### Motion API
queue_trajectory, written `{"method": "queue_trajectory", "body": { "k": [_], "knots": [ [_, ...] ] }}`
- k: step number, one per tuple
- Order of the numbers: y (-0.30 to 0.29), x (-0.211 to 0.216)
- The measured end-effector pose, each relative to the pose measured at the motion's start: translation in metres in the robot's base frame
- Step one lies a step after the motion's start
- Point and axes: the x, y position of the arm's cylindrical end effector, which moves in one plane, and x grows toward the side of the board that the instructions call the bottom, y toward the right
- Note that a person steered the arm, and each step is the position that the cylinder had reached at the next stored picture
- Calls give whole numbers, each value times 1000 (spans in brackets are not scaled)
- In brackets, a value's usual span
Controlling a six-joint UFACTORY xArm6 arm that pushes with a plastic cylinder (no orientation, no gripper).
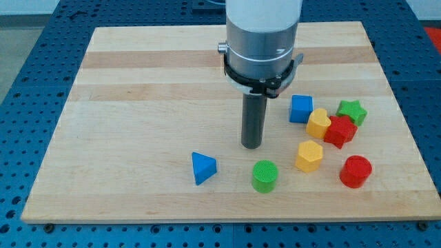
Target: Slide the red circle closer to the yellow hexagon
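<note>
The red circle (355, 171) lies near the view's bottom right of the wooden board (138, 103). The yellow hexagon (309, 156) sits just to its left, a small gap apart. My tip (251, 145) stands on the board left of the yellow hexagon and above the green circle (264, 176). It touches no block and is well left of the red circle.
A blue triangle (203, 168) lies left of the green circle. A cluster at the right holds a blue cube (301, 109), a yellow heart-like block (318, 123), a red block (340, 131) and a green star (351, 111). The board's right edge is near the cluster.
</note>
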Motion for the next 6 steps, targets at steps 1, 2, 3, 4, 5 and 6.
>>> {"method": "queue_trajectory", "body": {
  "k": [1,2,3,4,5,6],
  "knots": [
    [13,15],
    [26,30],
    [42,43],
    [58,53],
    [78,62],
    [96,75]
  ]
}}
